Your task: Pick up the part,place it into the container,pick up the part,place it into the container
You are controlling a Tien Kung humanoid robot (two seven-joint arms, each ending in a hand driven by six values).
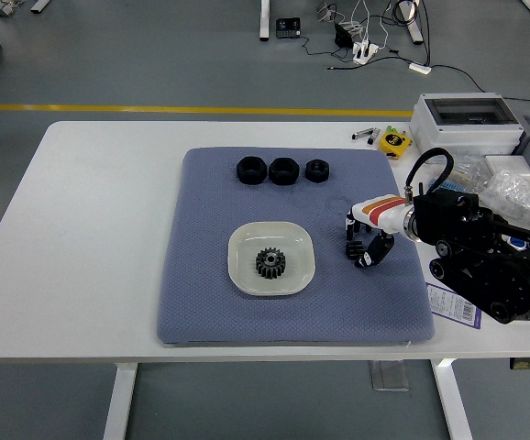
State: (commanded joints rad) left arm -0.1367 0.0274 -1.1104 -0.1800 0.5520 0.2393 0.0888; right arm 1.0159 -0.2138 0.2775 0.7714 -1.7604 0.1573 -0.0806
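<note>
**Ana:** Blue-grey padding, that mat (201,302), covers the middle of the white table (91,229). At its centre sits the container (270,259), a shallow cream dish, and one black gear (268,262) already lies inside it. So I'd judge the first pick and place done.

**Ben:** And the second?

**Ana:** Not done. The right hand (366,246), white with orange stripes, sits at about three o'clock from the dish, close over the mat but apart from the dish rim. Its dark fingers (374,251) point downward and are partly open.

**Ben:** Holding a part?

**Ana:** I can't tell. A small black gear shows among the fingertips, but whether they are closed on it or only curled isn't clear at this size.

**Ben:** What else is on the mat?

**Ana:** Three black ring-shaped parts (281,170) in a row at twelve o'clock from the dish, well apart from it and from the hand, none touched.

**Ben:** So what's left?

**Ana:** My reading: about halfway. The gear at the fingertips needs carrying toward nine o'clock, over the rim, and releasing beside the gear. The left arm isn't visible at all.
</note>
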